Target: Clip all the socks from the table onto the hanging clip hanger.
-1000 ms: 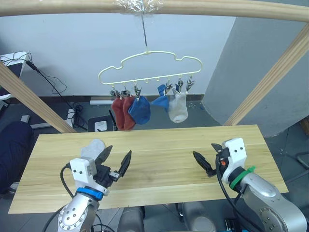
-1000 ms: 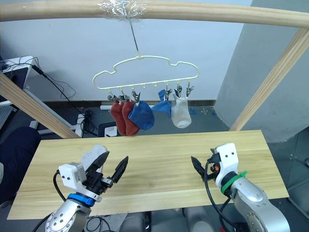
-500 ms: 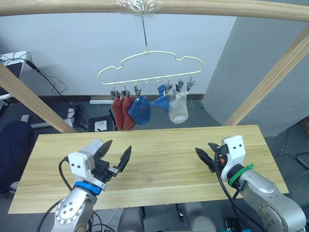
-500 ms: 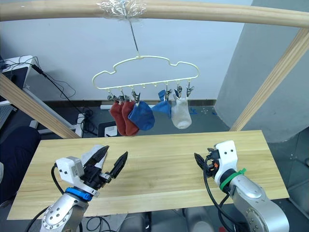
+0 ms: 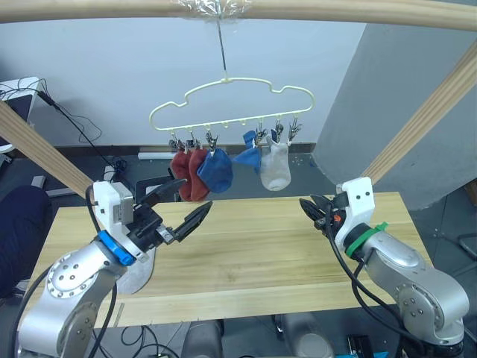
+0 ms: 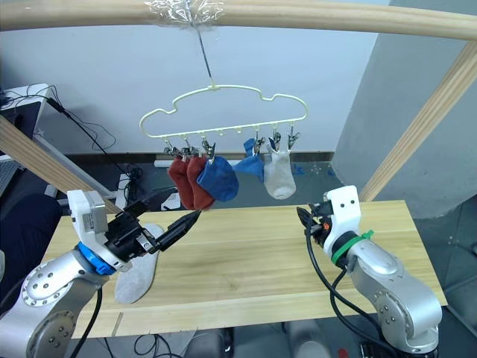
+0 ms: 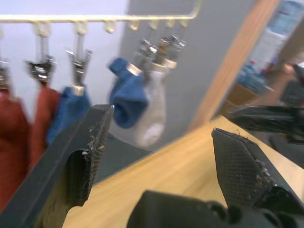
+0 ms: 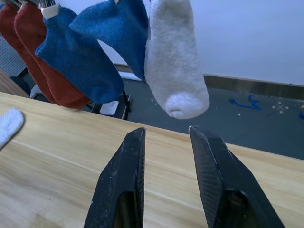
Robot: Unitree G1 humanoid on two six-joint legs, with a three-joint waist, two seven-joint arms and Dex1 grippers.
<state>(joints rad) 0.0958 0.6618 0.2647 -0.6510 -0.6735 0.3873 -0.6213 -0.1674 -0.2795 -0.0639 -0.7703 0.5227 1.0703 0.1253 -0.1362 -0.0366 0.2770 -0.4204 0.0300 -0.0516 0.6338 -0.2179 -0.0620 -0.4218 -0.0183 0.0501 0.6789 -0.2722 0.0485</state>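
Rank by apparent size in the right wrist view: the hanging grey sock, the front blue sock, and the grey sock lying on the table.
1. Front blue sock, though it and the hanging grey sock look close in size.
2. Hanging grey sock.
3. Grey sock on the table, cut off by the edge and farther away, so its rank is unsure.

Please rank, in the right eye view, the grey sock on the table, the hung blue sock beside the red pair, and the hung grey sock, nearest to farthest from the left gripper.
1. Grey sock on the table: lying just beneath the left gripper.
2. Hung blue sock: above and slightly to the right, next to the red pair.
3. Hung grey sock: farthest, at the hanger's right end.
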